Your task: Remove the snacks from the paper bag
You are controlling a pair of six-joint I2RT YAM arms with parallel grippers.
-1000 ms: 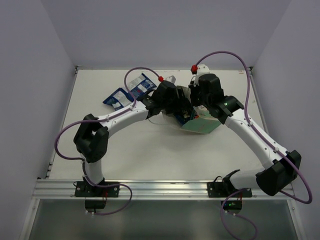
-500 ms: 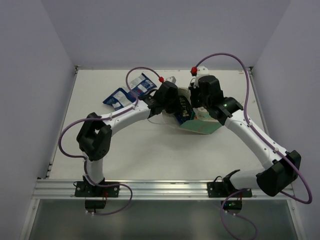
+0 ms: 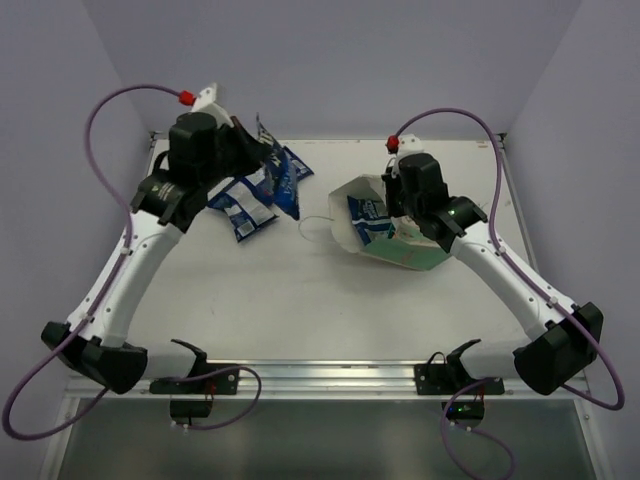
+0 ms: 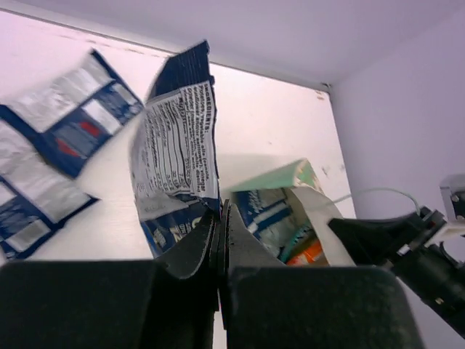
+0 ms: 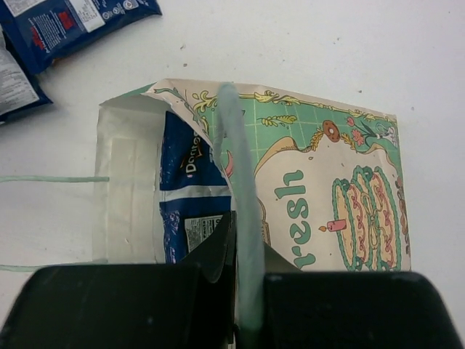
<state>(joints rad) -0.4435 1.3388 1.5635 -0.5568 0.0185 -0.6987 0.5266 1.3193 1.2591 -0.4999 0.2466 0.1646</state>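
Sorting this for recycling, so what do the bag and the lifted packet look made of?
Paper bag: likely matte printed paper, judging by its crisp folds and dull walls. Lifted packet: probably thin foil or plastic film; its silvery printed back is crinkled and bent.

Mint-green cake-printed paper bag (image 5: 341,196), blue-and-white snacks (image 4: 65,127), one navy packet (image 4: 190,69)

Paper bag (image 5: 320,182): letters "resh" on its printed side; blue packet (image 5: 190,189) inside: logo beginning "Dome"; raised packet (image 4: 178,145): nutrition table, unreadable.
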